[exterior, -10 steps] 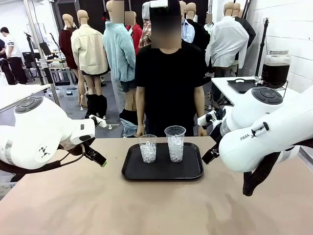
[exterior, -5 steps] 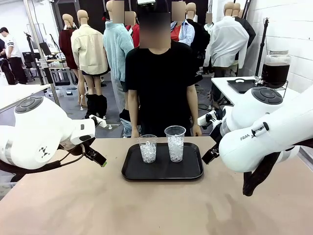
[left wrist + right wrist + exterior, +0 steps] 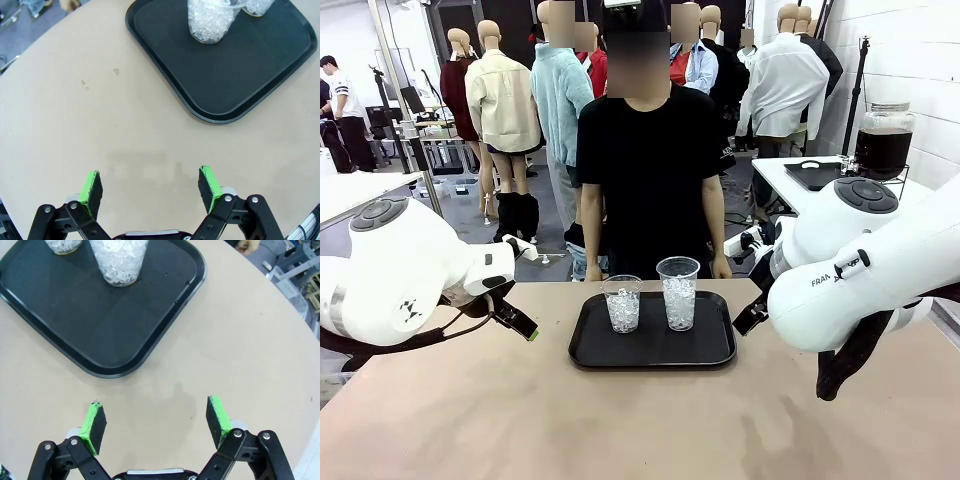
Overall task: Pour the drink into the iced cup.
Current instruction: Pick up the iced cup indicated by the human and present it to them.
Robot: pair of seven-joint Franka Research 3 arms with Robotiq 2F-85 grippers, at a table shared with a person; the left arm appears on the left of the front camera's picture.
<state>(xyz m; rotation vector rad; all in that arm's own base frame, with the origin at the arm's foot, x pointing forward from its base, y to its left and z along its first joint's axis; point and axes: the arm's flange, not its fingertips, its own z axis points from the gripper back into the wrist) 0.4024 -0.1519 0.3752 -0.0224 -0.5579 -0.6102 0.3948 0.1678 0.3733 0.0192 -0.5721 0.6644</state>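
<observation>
Black tray (image 3: 620, 347) with ice-filled short cup (image 3: 622, 304) and tall cup (image 3: 678, 293)

This looks like a robot lab in a big work room. A white left arm (image 3: 400, 270) and a white right arm (image 3: 860, 265) sit at a plain tan table (image 3: 620, 420). Behind them are a white brick wall (image 3: 910, 60), a side table (image 3: 782, 172) with a jar (image 3: 886, 112) of dark drink (image 3: 882, 152), and a desk (image 3: 428, 127) with gear far back.
</observation>
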